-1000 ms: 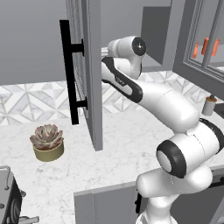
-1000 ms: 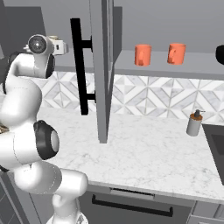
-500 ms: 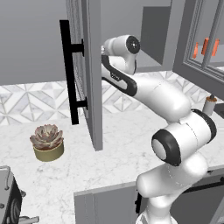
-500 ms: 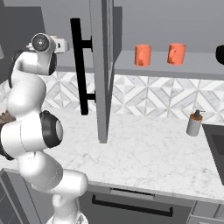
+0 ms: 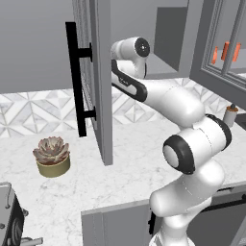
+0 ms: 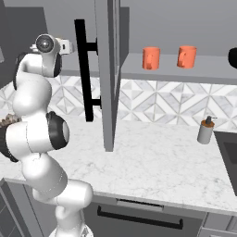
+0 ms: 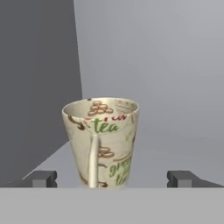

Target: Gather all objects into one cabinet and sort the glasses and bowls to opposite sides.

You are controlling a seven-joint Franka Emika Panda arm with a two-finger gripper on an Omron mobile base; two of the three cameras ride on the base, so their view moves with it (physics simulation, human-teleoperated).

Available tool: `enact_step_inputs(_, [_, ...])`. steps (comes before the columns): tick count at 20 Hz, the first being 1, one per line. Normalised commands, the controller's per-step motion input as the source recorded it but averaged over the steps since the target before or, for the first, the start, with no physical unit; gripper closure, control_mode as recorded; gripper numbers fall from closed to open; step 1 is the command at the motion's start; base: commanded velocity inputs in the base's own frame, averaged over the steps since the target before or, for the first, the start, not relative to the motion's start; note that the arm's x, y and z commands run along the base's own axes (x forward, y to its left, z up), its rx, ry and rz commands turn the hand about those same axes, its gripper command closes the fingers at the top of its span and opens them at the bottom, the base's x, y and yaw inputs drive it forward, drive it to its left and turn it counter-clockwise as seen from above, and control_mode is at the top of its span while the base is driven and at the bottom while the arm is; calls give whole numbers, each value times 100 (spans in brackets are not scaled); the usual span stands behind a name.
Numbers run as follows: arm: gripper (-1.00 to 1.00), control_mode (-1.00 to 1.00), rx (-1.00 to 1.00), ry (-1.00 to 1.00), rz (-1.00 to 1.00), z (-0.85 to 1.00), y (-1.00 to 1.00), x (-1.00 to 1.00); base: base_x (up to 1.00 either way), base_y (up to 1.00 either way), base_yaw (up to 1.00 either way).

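Observation:
A cream mottled mug (image 7: 101, 142) stands upright on a grey shelf, its handle turned toward the hand camera. My gripper (image 7: 112, 179) is open, with one fingertip on each side of the mug's base and a gap to both. In the base views my arm reaches behind the tall cabinet door (image 6: 109, 74) with its black bar handle (image 6: 85, 69). Two orange cups (image 6: 151, 58) (image 6: 186, 56) sit on the cabinet shelf (image 6: 208, 74) to the right of the door. A black bowl (image 6: 233, 58) shows at the right edge of that shelf.
A grey soap dispenser (image 6: 205, 130) stands on the marble counter (image 6: 152, 162) near the sink at the right. A potted succulent (image 5: 52, 156) sits on the counter left of the door. The open door juts out over the counter.
The wrist has swung a little further left, in behind the open door, and the elbow has moved up and forward. The jaws have stayed open.

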Motion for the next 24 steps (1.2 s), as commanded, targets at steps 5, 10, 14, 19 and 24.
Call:
enact_step_inputs(5, [-100, -100, 0, 0, 0, -1, 14, 33, 0, 0, 0])
enact_step_inputs(10, [-100, -100, 0, 0, 0, 0, 17, 23, 0, 0, 0])
enact_step_inputs(14, [100, -100, 0, 0, 0, 0, 5, 0, 0, 0, 0])
enact_step_inputs(19, [100, -100, 0, 0, 0, 0, 0, 0, 0, 0, 0])
enact_step_inputs(24, [100, -100, 0, 0, 0, 0, 0, 0, 0, 0, 0])
